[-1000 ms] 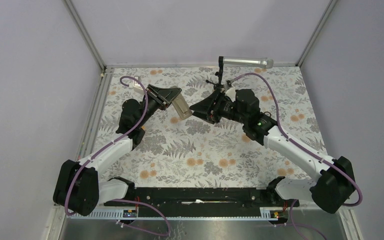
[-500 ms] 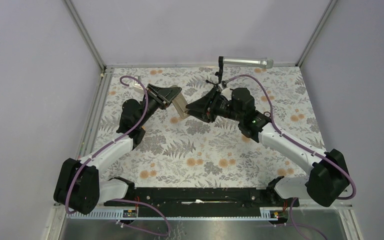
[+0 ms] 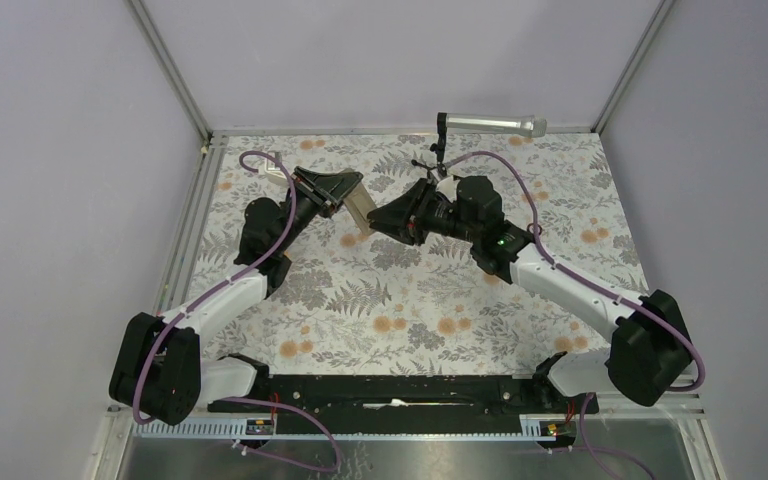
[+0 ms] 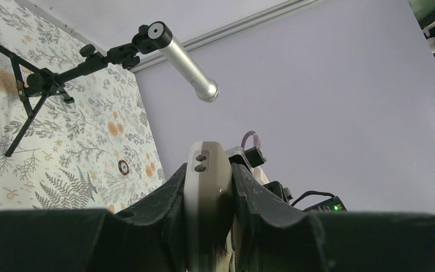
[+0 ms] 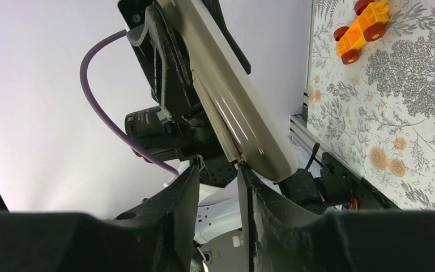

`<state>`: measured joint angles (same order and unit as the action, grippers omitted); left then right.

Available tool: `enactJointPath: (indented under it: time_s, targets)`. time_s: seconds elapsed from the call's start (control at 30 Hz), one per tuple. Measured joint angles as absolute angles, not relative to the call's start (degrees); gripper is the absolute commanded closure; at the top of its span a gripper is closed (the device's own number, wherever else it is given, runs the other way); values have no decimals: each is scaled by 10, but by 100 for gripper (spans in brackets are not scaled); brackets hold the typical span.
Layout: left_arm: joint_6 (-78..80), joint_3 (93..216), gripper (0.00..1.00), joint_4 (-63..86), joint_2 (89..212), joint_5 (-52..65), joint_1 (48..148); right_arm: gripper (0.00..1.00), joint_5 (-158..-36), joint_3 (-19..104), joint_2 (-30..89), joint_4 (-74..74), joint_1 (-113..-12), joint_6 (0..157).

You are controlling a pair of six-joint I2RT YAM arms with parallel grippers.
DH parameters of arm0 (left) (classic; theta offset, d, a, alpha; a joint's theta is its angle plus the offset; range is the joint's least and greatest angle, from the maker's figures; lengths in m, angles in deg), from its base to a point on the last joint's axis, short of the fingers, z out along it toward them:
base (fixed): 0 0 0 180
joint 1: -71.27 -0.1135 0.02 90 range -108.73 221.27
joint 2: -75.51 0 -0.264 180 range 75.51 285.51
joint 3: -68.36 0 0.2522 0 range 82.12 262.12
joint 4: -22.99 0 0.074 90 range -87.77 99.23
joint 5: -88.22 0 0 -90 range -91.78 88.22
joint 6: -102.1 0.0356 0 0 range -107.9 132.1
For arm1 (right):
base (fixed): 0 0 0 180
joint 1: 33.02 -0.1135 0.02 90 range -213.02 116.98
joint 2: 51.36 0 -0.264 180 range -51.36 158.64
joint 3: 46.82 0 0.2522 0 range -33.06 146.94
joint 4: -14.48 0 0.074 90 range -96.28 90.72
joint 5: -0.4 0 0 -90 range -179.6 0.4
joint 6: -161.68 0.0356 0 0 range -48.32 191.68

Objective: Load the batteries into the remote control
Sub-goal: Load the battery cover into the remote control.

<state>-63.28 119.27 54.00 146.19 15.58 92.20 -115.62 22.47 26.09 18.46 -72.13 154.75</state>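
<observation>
My left gripper [image 3: 348, 198] is shut on the remote control [image 3: 362, 211], holding it up off the table over the back middle. In the left wrist view the remote control [image 4: 206, 187] stands edge-on between the two fingers. My right gripper [image 3: 384, 218] has come up against it from the right. In the right wrist view the remote control [image 5: 232, 96] slants across the top, and my right gripper [image 5: 217, 170] is open with a narrow empty gap. Its right fingertip [image 5: 244, 173] touches a seam on the remote's edge. The batteries are out of view.
A silver microphone [image 3: 490, 124] on a black stand [image 3: 439, 152] stands at the back of the table, close behind the right arm. An orange toy car [image 5: 362, 22] with red wheels lies on the floral mat. Metal rails edge the mat on the left.
The right arm has moved left until its fingertips reach the held remote, and its jaws have narrowed. The left gripper has kept its hold and barely moved.
</observation>
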Motion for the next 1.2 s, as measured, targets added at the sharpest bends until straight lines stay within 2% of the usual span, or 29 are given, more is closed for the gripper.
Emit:
enactJointPath:
  time_s: [0.3, 0.47, 0.8, 1.2]
  targets:
    - [-636, 1193, 100, 548, 1462, 146, 916, 83, -1157, 225, 279, 218, -722, 1547]
    - [-639, 1193, 100, 558, 1462, 140, 914, 90, -1159, 225, 280, 238, -722, 1549]
    - [-640, 1193, 100, 554, 1473, 144, 916, 91, -1161, 225, 280, 285, -726, 1569]
    - [-663, 1193, 100, 561, 1474, 144, 916, 90, -1160, 209, 280, 256, -727, 1583]
